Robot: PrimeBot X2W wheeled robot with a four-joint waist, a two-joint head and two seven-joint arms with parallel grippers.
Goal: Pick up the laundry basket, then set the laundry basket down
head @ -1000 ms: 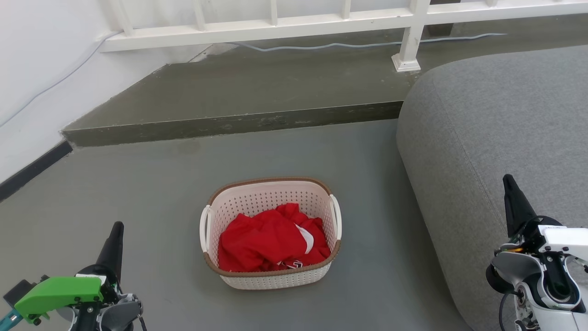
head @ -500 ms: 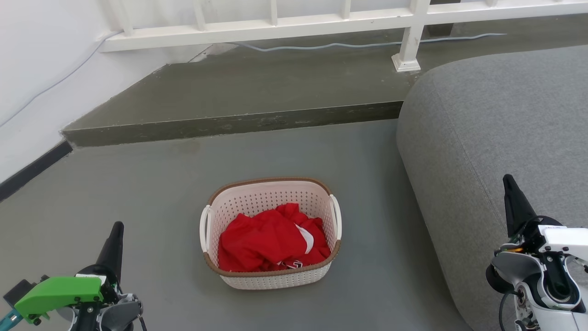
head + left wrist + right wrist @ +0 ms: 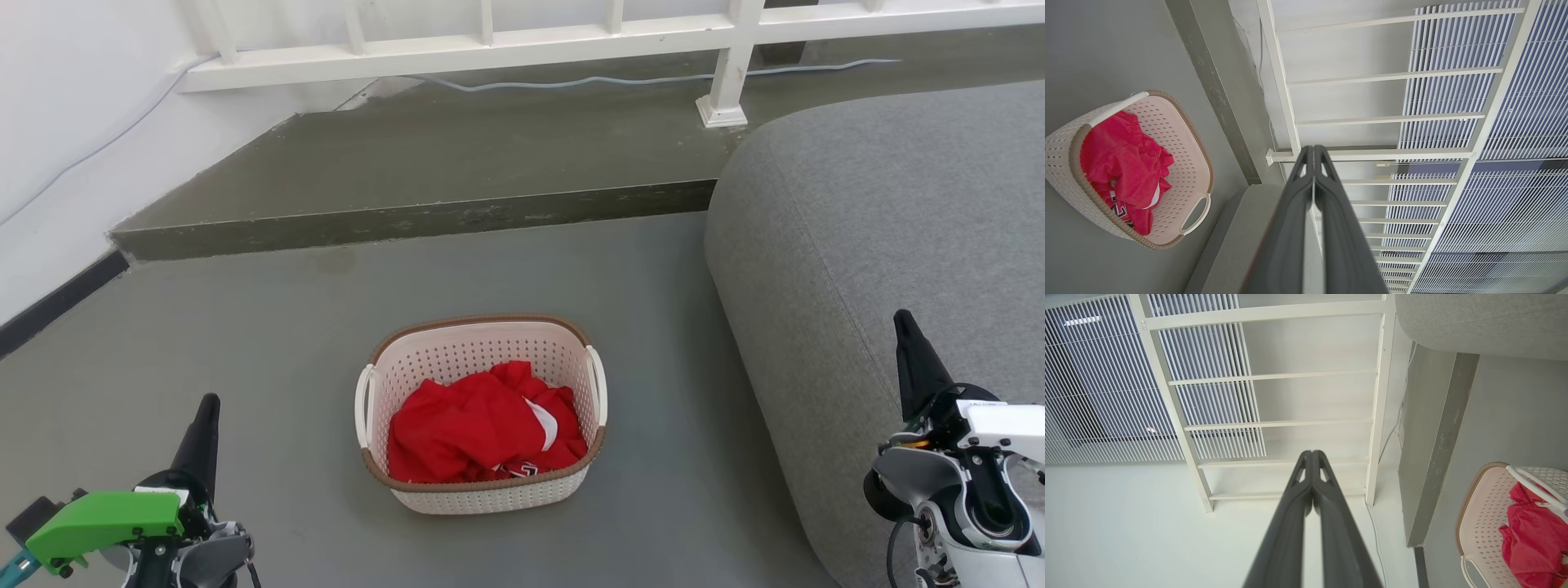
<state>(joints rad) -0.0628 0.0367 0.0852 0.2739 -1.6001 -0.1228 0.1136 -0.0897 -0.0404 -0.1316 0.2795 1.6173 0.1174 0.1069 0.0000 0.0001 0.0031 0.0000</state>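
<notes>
The laundry basket (image 3: 457, 353) stands on the grey floor in the middle of the head view: cream perforated walls, a brown rim, a white handle on each side, red clothing inside. It also appears at the left of the left wrist view, laundry basket (image 3: 1180, 134), and at the lower right of the right wrist view, laundry basket (image 3: 1484, 514). My left gripper (image 3: 208, 402) is shut at the lower left, well clear of the basket. At the lower right my right gripper (image 3: 902, 317) is shut too, over the sofa's edge. Neither holds anything.
A large grey sofa cushion (image 3: 890, 220) rises right of the basket. Behind the basket a raised dark step (image 3: 408, 220) crosses the floor, with a white railing (image 3: 490, 45) and a cable beyond. A white wall (image 3: 57, 122) closes the left side.
</notes>
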